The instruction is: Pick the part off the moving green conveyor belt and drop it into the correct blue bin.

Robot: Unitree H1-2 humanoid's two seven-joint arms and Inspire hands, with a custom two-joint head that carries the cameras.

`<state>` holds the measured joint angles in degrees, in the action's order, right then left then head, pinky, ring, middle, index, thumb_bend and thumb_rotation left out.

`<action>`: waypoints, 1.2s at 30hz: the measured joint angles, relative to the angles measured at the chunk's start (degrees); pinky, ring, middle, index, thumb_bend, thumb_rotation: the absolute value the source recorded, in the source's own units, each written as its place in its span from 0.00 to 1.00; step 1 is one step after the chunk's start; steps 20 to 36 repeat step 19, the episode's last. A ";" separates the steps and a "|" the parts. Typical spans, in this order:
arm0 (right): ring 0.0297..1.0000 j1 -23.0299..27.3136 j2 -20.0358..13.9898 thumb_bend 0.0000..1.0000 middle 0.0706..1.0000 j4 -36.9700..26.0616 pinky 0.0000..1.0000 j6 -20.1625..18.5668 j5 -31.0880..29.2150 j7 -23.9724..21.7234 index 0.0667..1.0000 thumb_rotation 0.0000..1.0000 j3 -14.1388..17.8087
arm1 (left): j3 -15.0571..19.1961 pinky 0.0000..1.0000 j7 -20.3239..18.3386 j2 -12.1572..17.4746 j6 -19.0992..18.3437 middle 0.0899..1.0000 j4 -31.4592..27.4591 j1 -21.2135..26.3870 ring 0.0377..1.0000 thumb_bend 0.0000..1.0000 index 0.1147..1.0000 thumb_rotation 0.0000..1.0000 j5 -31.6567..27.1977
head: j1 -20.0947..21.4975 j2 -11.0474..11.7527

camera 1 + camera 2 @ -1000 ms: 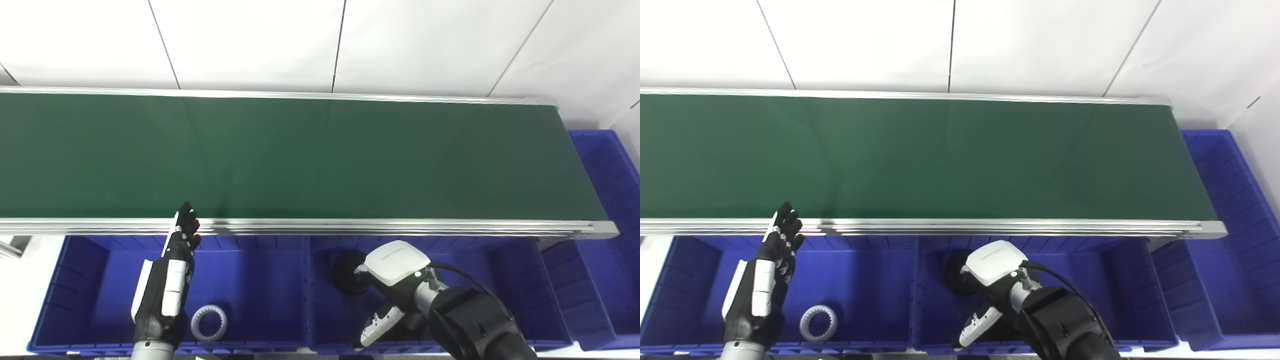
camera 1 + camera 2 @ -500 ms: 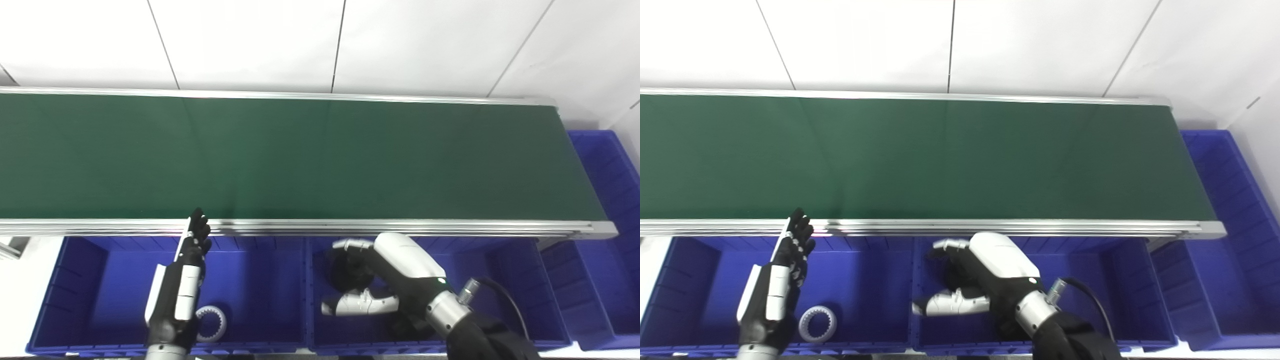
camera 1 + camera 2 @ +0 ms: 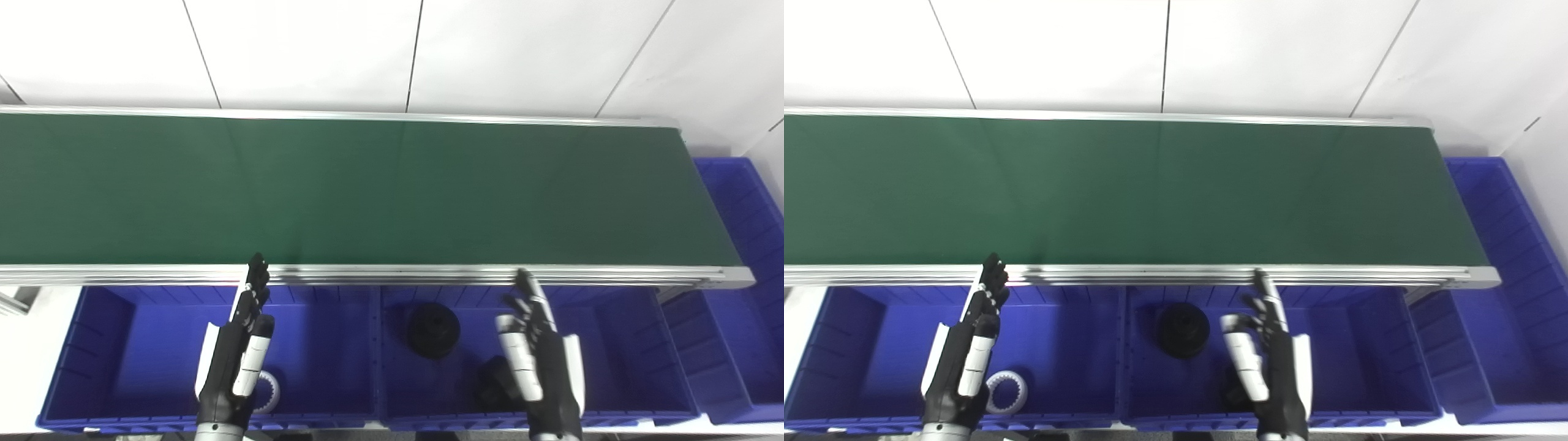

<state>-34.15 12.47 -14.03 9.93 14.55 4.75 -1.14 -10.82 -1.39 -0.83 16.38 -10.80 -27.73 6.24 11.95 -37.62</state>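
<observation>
The green conveyor belt (image 3: 367, 190) carries no part. A black round part (image 3: 433, 329) lies in the middle blue bin (image 3: 637, 318); a second dark part (image 3: 493, 383) lies beside it, partly hidden by my right hand. A white toothed ring (image 3: 267, 391) lies in the left blue bin (image 3: 104, 343), partly behind my left hand. My left hand (image 3: 239, 355) is open, fingers straight toward the belt's near rail. My right hand (image 3: 539, 355) is open and empty above the middle bin.
A third blue bin (image 3: 747, 257) stands at the right end of the belt. The belt's aluminium near rail (image 3: 392, 274) runs just past both hands' fingertips. A white panelled wall stands behind the belt.
My right hand has let go of the black round part, turned upright and moved right, fingers now straight. My left hand has shifted a little to the right. The black part rests in the middle bin.
</observation>
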 measured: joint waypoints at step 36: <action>0.99 7.48 -14.10 0.63 0.99 13.51 0.96 14.05 24.62 24.19 1.00 1.00 -13.81 | -0.02 1.00 2.01 -0.71 4.33 1.00 2.08 -0.22 1.00 0.63 1.00 0.93 3.94 | -2.10 1.50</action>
